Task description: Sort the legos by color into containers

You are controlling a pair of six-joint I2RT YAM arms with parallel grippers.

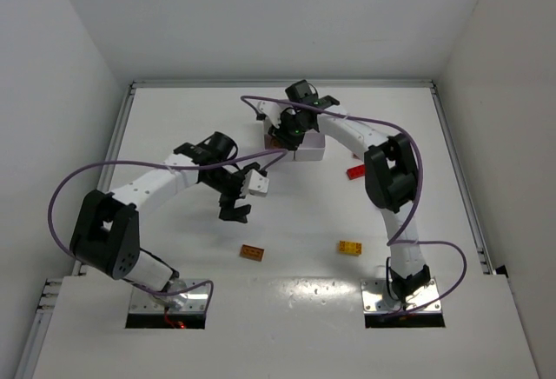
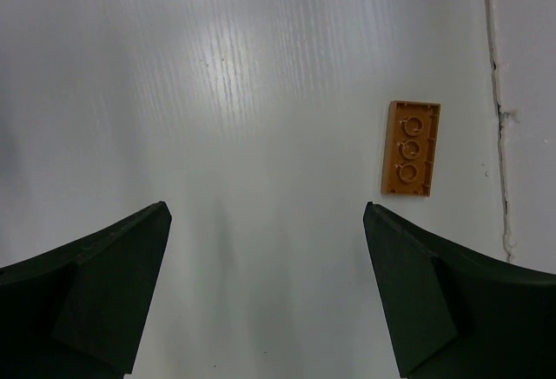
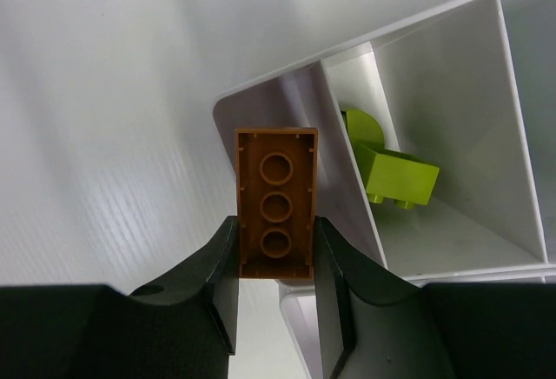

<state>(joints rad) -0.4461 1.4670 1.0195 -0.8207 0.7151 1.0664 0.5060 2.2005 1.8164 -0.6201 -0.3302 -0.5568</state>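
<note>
One lime brick (image 3: 395, 175) in the tray (image 3: 434, 70); right fingers (image 3: 217, 288) around brown brick (image 3: 277, 214), left fingers (image 2: 104, 283) wide.

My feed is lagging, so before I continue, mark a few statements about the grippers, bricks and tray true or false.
1. The right gripper grips an orange-brown brick. True.
2. The left gripper holds a brick. False: it is open and empty, and a second orange-brown brick lies on the table.
3. A lime brick lies in a tray compartment. True.
4. The yellow brick is in the tray. False: it lies on the table, apart from the tray.
</note>
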